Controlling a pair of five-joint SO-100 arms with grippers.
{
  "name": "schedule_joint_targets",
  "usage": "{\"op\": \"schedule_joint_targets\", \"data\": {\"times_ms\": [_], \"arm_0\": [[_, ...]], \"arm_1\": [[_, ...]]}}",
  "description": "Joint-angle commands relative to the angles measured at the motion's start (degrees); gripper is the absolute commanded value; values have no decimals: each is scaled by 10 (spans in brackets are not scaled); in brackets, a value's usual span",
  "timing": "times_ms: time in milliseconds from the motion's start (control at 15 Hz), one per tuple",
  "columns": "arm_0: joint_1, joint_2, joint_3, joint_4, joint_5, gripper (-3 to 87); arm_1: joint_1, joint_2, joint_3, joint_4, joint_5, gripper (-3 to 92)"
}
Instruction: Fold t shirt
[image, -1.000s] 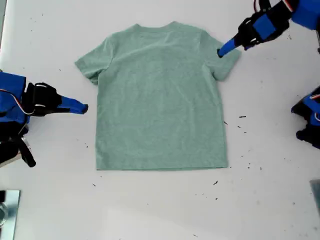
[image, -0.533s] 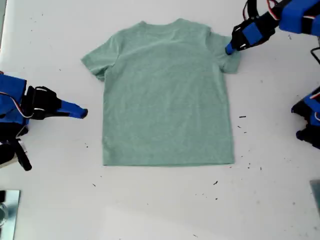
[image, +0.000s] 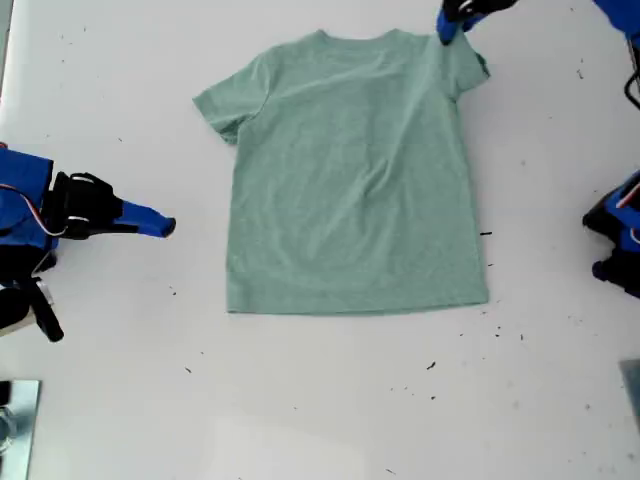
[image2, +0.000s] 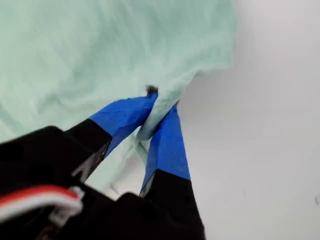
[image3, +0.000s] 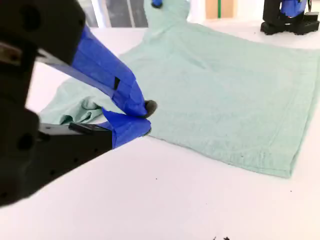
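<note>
the t shirt (image: 355, 180) is lying flat on the white bench (image: 300, 400), front down or up i cannot tell, in the upper middle of the exterior view, collar toward the top edge and hem toward the lower middle. my first hand (image: 447, 22) is sitting at the top of the exterior view, right of centre, at the shoulder by the sleeve; in the first wrist view its blue fingers (image2: 167, 145) are pinching a fold of the green cloth (image2: 100, 45) between them. my second hand (image: 165, 225) is resting at the exterior view's left, apart from the shirt; its blue tips (image3: 132, 100) are nearly closed with nothing between them, just above the bench.
</note>
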Motion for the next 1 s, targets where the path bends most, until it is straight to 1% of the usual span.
{"op": "schedule_joint_targets", "data": {"times_ms": [0,67,133,200,333,467,533,600,733,800,867,933], "arm_0": [[-3,3,4,0,-4,-2],[-5,3,4,0,-3,-2],[-7,3,4,0,-3,-2],[-9,3,4,0,-3,-2],[-10,3,4,0,-3,-2],[-9,3,4,0,-3,-1],[-10,3,4,0,-3,28],[-11,3,4,0,-3,41],[-11,3,4,0,-3,52],[-11,3,4,0,-3,47],[-12,3,4,0,-2,46],[-14,3,4,0,-2,46]], "arm_1": [[-76,-37,-56,-77,63,-11],[-107,-61,-45,-125,96,-12],[-130,-99,-39,-158,126,7],[-149,-146,-46,-181,140,141],[-181,-192,-48,-214,171,295],[-184,-235,-31,-201,225,279],[-183,-248,-40,-179,227,265],[-186,-214,-58,-151,208,247],[-199,-59,-78,-108,163,245],[-206,25,-72,-73,160,245],[-213,109,-26,-40,172,248],[-220,200,73,-24,195,247]]}}
